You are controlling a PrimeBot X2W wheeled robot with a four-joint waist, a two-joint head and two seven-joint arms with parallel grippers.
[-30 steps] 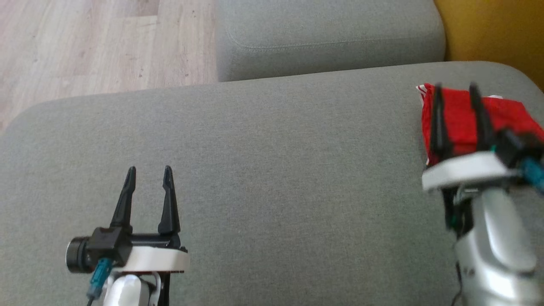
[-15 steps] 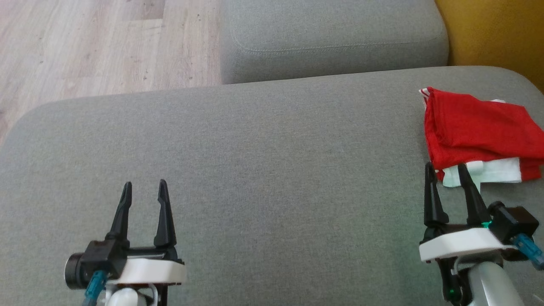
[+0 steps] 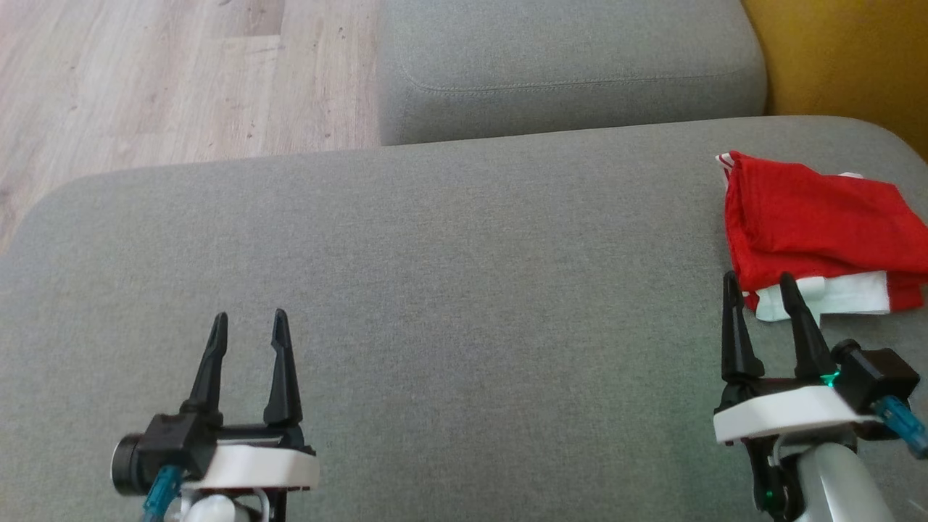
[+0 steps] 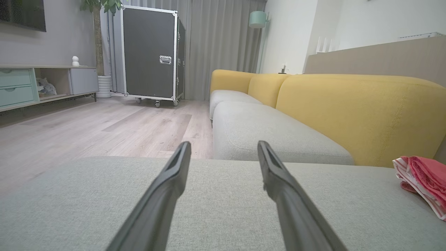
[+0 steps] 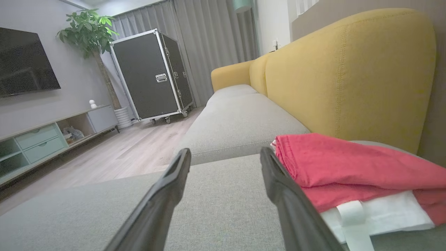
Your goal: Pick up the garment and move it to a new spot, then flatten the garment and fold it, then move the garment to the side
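The garment (image 3: 812, 225) is red with white trim, folded into a compact stack at the far right of the grey cushion; it shows as garment (image 5: 352, 174) close on the right and garment (image 4: 423, 181) at the right edge. My right gripper (image 3: 759, 279) stands open just short of its near left corner, holding nothing. My left gripper (image 3: 247, 317) is open over bare cushion at the lower left, far from the cloth. In the wrist views, the right gripper (image 5: 224, 151) and left gripper (image 4: 223, 143) both show spread, empty fingers.
The grey seat cushion (image 3: 449, 275) spreads wide before me. A second grey cushion (image 3: 565, 65) lies beyond it, with wooden floor (image 3: 145, 72) at the upper left. A yellow sofa back (image 5: 348, 76) rises right behind the garment. A black wheeled case (image 4: 151, 52) stands across the room.
My right gripper has drawn back from over the garment toward me, leaving the folded stack lying free. The left gripper has slid back slightly. The camera shifted a little.
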